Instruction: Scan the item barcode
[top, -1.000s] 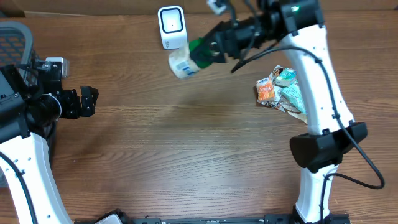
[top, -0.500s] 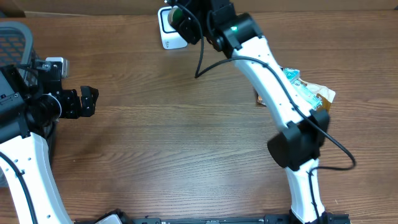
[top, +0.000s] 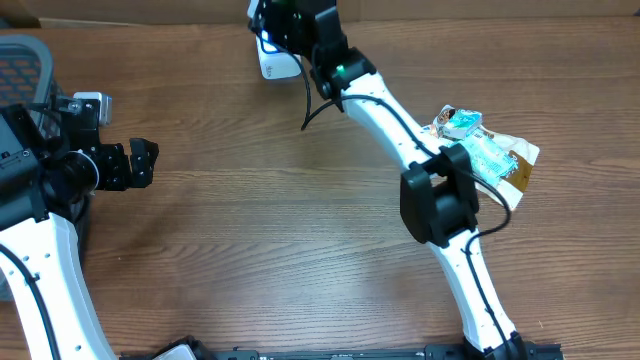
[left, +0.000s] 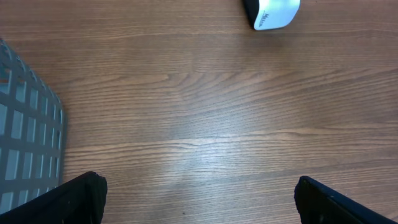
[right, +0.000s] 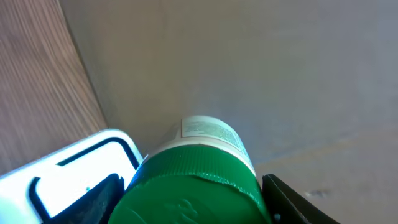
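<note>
The item is a white bottle with a green ribbed cap. My right gripper is shut on the cap, one black finger on each side. In the overhead view the right gripper hangs at the table's far edge, right over the white barcode scanner, and hides most of the bottle. The scanner shows its white face with a dark frame just left of the bottle. My left gripper stands wide open at the left, with only bare wood between its fingertips. The scanner lies far ahead of it.
Several snack packets lie in a heap at the right, beside my right arm's elbow. A grey mesh basket stands at the left edge, close to the left gripper. A cardboard wall rises behind the scanner.
My right arm has swung left and towards the back, carrying the bottle from beside the scanner to right over it. The left arm has not moved.
</note>
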